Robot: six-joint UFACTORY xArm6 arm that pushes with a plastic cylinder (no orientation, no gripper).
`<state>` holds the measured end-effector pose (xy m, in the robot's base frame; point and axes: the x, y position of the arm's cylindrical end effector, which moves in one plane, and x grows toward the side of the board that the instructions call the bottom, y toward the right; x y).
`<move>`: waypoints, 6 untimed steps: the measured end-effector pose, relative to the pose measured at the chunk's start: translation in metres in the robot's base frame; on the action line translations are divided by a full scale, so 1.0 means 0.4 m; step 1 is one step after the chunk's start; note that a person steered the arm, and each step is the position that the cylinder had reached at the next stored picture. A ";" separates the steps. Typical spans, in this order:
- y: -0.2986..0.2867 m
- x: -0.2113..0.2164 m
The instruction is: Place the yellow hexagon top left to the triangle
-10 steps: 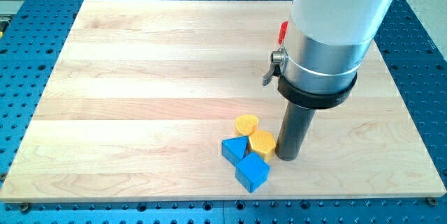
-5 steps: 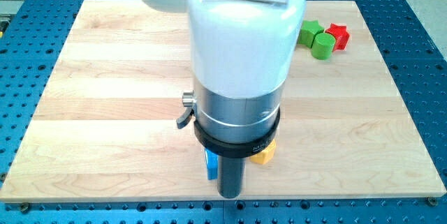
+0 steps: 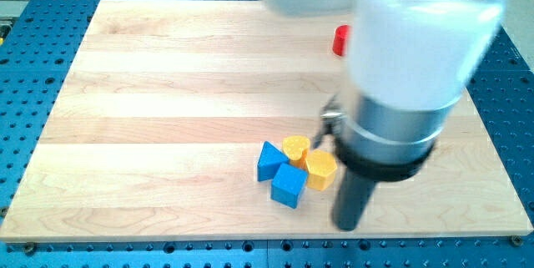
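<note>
The yellow hexagon (image 3: 321,169) lies near the board's bottom middle, touching a blue cube (image 3: 289,185) on its left. A blue triangle (image 3: 269,160) sits at the cluster's left, and a yellow heart-shaped block (image 3: 294,148) sits above the cube, between the triangle and the hexagon. The hexagon is to the right of the triangle and slightly lower. My tip (image 3: 346,225) is down on the board just below and right of the hexagon, a small gap apart from it. The arm's body hides the board above the rod.
A red block (image 3: 340,40) shows partly at the view's top, beside the arm's white body (image 3: 417,42), which covers the board's upper right. The wooden board (image 3: 167,93) ends close below the tip; a blue perforated table surrounds it.
The rod swept left over the cluster, then came back right and lower. The blue triangle and blue cube have shifted up and left; the hexagon moved slightly right.
</note>
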<state>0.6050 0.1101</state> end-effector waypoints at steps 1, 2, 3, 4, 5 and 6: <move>0.044 -0.019; 0.044 -0.018; 0.051 -0.018; 0.062 -0.018; 0.076 -0.018; 0.085 -0.018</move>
<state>0.5977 0.1440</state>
